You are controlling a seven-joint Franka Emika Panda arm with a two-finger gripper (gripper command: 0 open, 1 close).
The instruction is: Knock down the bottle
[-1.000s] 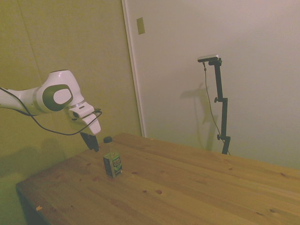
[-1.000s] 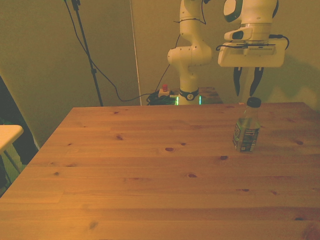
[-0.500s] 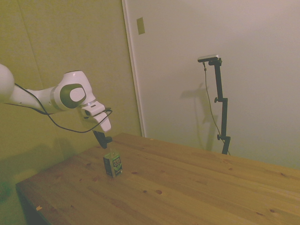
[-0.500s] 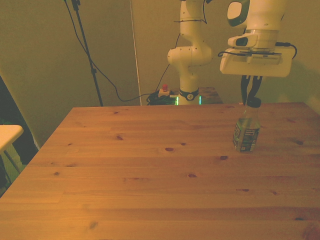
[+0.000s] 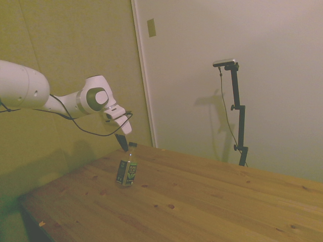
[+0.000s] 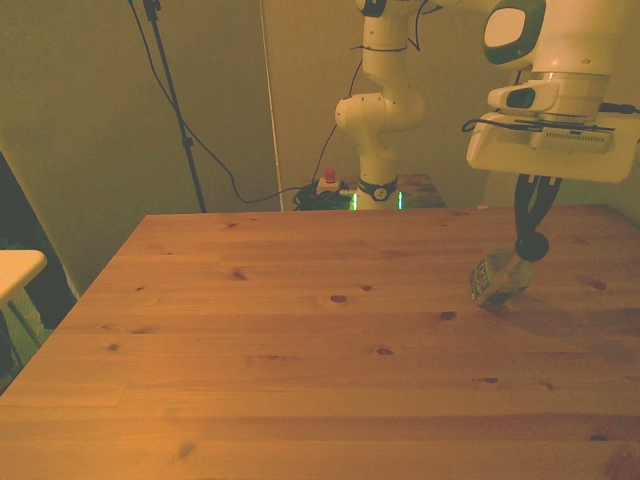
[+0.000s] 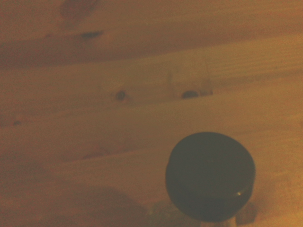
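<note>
Front view gives you the bottle (image 6: 498,279) on the right side of the worktop (image 6: 300,330), toward its far edge, already tipped well off upright, its black cap (image 6: 531,246) leaning right and its base on the wood. From the side view the bottle (image 5: 126,171) reads only slightly tilted, cap (image 5: 132,145) uppermost, so you are judging the lean from two angles that disagree in degree. The wrist view shows little beyond the round dark cap (image 7: 210,176) over blurred planks.

Treat it as light and top-heavy in effect: small clear plastic, a narrow base, contents too dim to judge. A thin wall like that should flex under pressure, and the label looks smooth, so a push low on the body would likely slide it across the wood, not topple it. Your best contact is high, at the cap or neck, where the leverage is greatest; no grasp is called for.

Your gripper (image 6: 533,238) sits right at the cap, its dark fingers drawn close together, with nothing clamped between them as far as you can see. In the side view the gripper (image 5: 122,145) meets the bottle's top from the left. Push on sideways and it should go over; expect its flat sides to keep it from rolling far once down.
</note>
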